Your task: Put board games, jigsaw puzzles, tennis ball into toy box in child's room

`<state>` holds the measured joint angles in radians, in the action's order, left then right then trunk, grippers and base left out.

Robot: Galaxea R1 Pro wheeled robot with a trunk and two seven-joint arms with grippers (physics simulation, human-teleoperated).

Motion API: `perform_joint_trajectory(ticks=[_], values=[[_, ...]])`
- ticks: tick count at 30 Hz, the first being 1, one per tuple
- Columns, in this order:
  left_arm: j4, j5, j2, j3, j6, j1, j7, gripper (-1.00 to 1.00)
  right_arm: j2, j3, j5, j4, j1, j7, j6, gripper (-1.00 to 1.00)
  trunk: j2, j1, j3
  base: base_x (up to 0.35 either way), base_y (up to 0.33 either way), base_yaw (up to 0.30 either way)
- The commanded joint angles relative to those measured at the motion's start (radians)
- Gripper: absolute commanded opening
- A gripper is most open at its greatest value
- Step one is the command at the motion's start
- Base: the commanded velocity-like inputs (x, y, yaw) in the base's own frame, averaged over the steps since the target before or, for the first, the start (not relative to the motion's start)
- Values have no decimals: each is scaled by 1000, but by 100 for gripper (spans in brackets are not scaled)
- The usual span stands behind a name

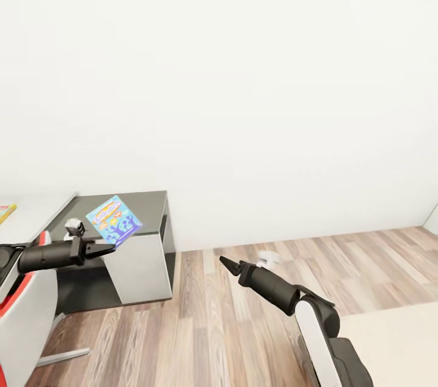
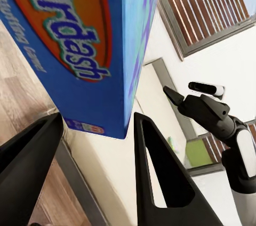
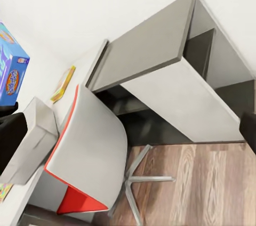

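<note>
Our right gripper empty over wood floor, fingers spread wide open. Left gripper clamps blue board game, held tilted above dark side unit. Table further left, yellow box on it.

A flat, thin blue board-game box with an orange oval logo and colourful print is held tilted in the air by the left end effector, its two dark fingers closed on the box's lower edge. It hangs above the lower dark grey side unit of the long table with the pale grey-white top. At the head view's left edge, a flat yellow box lies on that pale top.
</note>
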<state>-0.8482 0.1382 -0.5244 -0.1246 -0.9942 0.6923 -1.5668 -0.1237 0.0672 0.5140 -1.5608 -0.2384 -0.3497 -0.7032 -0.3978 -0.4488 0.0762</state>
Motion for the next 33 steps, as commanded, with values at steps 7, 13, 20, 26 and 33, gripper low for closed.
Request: perform_joint_trajectory(ticks=[7,13,20,26,33], values=[[0,1,0,0,-9,1,-4,-100,-1,-1,1,-1,-1,-2,-6,100,-2,-1,7,321,0,267],[0,1,0,1,-9,1,-4,-100,-1,-1,1,-1,-1,-2,-6,100,-2,-1,11,322,0,268],[0,1,0,1,-9,1,-4,-100,-1,-1,1,-1,-1,-2,-6,100,-2,-1,15,322,0,259],[0,0,0,2,-9,1,-4,-100,-1,-1,1,-1,-1,-3,-6,100,-2,-1,19,322,0,214],[0,0,3,2,-9,1,-4,-100,0,-1,1,-1,-1,-3,-5,100,-2,-1,21,322,-10,79]])
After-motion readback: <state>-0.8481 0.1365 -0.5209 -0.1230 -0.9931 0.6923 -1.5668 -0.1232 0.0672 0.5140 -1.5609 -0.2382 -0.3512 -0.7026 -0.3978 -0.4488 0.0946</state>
